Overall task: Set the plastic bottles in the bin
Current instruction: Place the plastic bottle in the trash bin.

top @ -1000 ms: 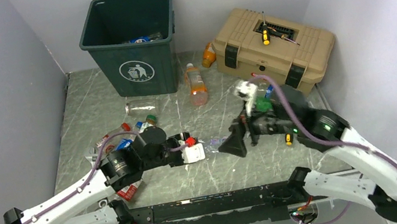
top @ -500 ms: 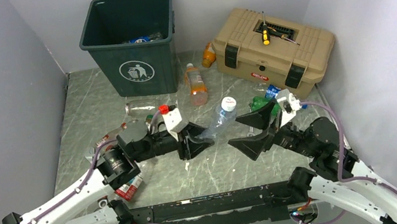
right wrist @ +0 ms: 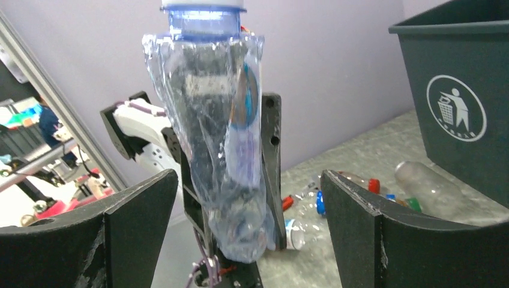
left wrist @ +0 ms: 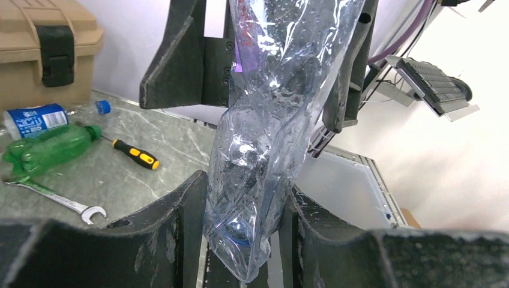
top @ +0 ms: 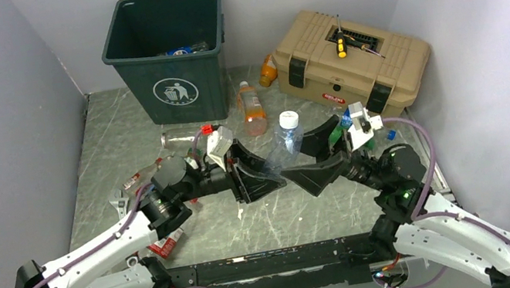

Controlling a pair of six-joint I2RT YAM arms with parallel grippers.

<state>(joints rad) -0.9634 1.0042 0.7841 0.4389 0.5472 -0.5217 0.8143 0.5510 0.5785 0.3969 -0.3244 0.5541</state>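
A crushed clear plastic bottle (top: 285, 139) with a white cap stands nearly upright above the table's middle. My left gripper (top: 261, 174) is shut on its lower end (left wrist: 249, 198). My right gripper (top: 296, 160) faces it from the right, open, one finger on each side of the bottle (right wrist: 222, 150) and apart from it. The dark green bin (top: 172, 64) stands at the back left with bottles inside. More plastic bottles lie about: an orange one (top: 252, 109) by the bin, a clear one (top: 180, 135), a green one (left wrist: 48, 150) and a Pepsi one (left wrist: 33, 119).
A tan toolbox (top: 352, 65) sits back right with a screwdriver on its lid. Another screwdriver (left wrist: 135, 154) and a wrench lie on the right side. A cluster of bottles (top: 141, 180) lies behind my left arm.
My left gripper has raised the clear bottle and tipped it more upright. My right gripper has risen and turned, so its open jaws now flank the bottle.
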